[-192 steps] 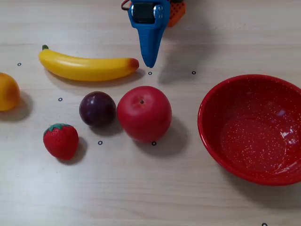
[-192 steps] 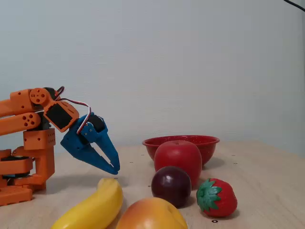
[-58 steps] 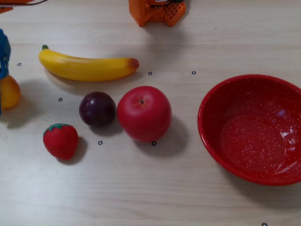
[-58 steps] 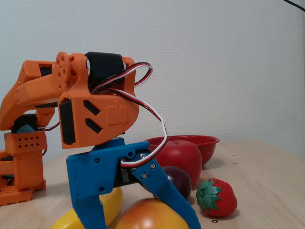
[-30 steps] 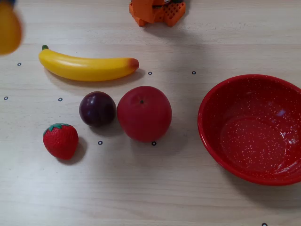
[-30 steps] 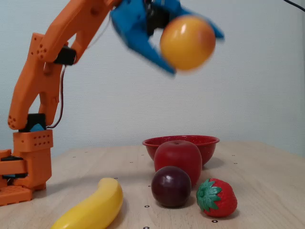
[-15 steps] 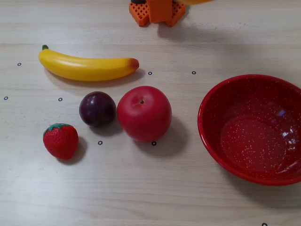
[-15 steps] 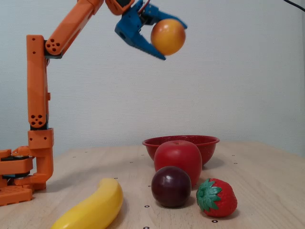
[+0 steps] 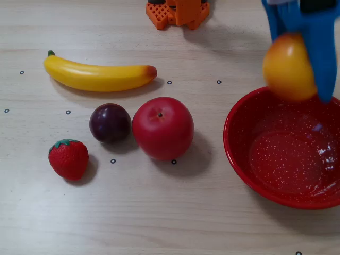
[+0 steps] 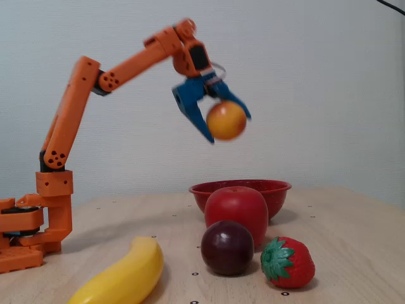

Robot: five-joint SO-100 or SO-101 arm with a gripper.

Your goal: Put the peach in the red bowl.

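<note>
In the overhead view, I am gripping the peach (image 9: 288,68) between my blue fingers (image 9: 322,50), my gripper (image 9: 297,79) reaching in from the top right corner. The peach is overlapping the upper rim of the red bowl (image 9: 249,159) as this view shows it, and the bowl is sitting at the right edge of the table (image 9: 159,212). To the left, a red apple (image 9: 162,128) is lying next to a dark plum (image 9: 110,122), with a strawberry (image 9: 68,158) lower left and a banana (image 9: 98,76) stretching above them. My orange base (image 9: 178,11) is showing at the top edge.

In the fixed view, I am holding the peach (image 10: 226,120) high in the air, my jaws closed around it and my gripper (image 10: 221,130) pointing down. My orange arm (image 10: 88,95) is arching up from the base (image 10: 31,228) at the left. The red bowl (image 10: 278,188) is standing on the table well below the peach, partly hidden behind the apple (image 10: 235,210). The plum (image 10: 227,247), strawberry (image 10: 288,261) and banana (image 10: 123,275) are lying nearer the camera.
</note>
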